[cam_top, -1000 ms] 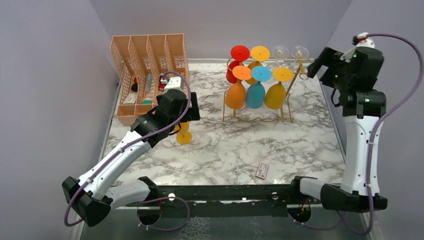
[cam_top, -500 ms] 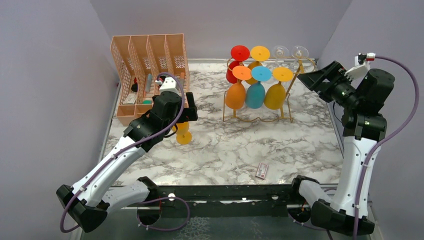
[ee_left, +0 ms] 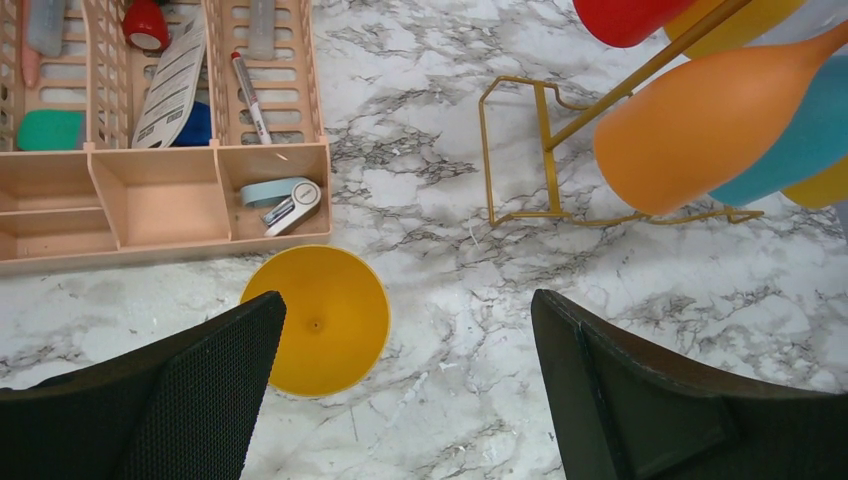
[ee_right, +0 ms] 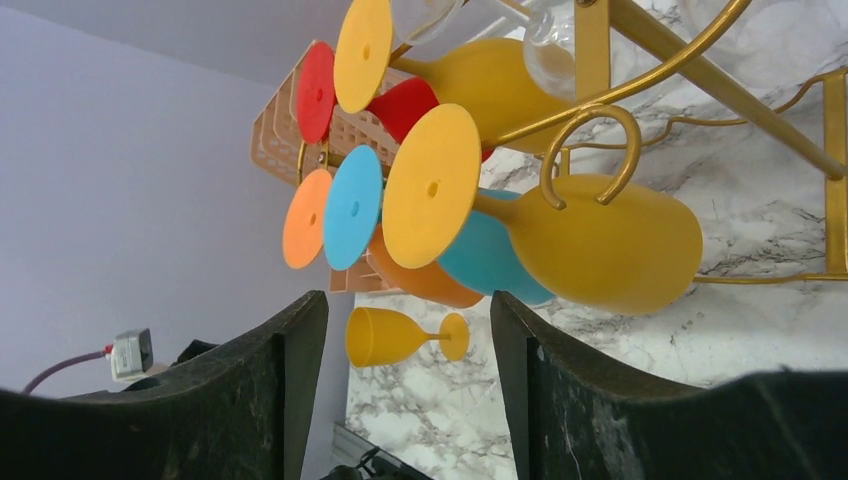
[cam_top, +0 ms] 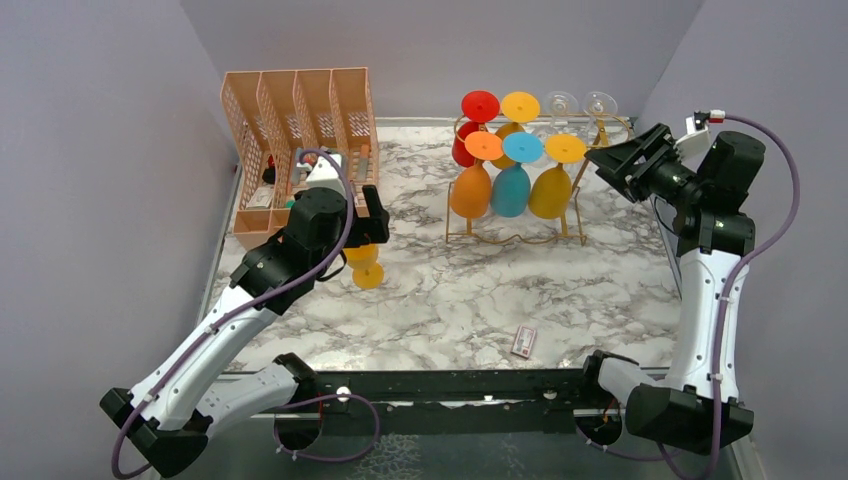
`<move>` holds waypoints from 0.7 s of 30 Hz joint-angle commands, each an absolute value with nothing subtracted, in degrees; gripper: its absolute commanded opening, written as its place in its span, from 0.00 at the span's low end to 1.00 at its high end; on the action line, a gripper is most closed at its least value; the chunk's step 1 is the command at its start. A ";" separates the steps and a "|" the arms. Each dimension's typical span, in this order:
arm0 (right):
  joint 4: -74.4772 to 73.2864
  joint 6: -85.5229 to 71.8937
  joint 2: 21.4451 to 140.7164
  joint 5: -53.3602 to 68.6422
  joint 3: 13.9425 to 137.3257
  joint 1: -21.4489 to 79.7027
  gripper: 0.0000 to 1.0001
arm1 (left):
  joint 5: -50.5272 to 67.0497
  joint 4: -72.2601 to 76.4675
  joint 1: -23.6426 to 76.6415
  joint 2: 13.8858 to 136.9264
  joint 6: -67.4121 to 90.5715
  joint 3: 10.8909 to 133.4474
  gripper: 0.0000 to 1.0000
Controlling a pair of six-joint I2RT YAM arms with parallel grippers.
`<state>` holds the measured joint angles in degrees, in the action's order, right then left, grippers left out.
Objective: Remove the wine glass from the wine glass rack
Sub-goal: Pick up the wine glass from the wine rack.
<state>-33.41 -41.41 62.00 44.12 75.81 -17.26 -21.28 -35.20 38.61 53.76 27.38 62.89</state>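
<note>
From above, you see the rack at the upper middle of the table with seven glasses hung bowl-down on it: red, yellow and two clear behind; orange, blue and yellow in front. One loose yellow glass stands on the marble left of centre, well apart from the rack. Your left gripper hangs just above it with its jaws spread wide and nothing in them. Your right gripper sits at the upper right, just beside the rack's right end, pointing at it. Its jaws are parted and hold nothing.

In your left wrist view, the loose glass shows as a yellow circle at lower left, just inside the left finger and clear of the right one. The peach organiser fills the upper left. The rack's base and the orange bowl sit at upper right.

In your right wrist view, the rack's rail runs across the upper right. The front yellow glass hangs from a curled hook at centre, beyond the fingertips. Neither finger touches it. The loose glass shows small in the gap between the fingers, far off.
</note>
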 commanded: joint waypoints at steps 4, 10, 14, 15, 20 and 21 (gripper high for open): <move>-28.34 -45.60 60.98 39.55 74.12 -17.40 0.56 | -18.90 -33.85 38.36 52.47 26.51 63.57 0.99; -26.47 -48.50 62.70 41.71 73.13 -17.32 0.52 | -18.59 -33.87 38.32 52.96 26.69 64.12 0.99; -24.90 -49.55 63.45 41.54 72.66 -17.31 0.46 | -18.61 -33.86 38.32 53.46 26.48 64.76 0.99; -24.32 -50.02 63.88 42.10 72.47 -17.31 0.44 | -18.63 -33.86 38.32 53.58 26.38 65.00 0.99; -23.56 -51.00 65.89 42.78 72.73 -17.31 0.43 | -18.47 -33.88 38.32 54.31 25.95 65.99 0.99; -23.29 -51.06 66.01 42.58 72.72 -17.31 0.43 | -18.41 -33.87 38.32 54.46 25.81 66.17 0.99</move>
<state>-26.17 -49.67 65.14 41.69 72.88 -17.26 -19.55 -35.22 38.61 54.13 26.85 63.61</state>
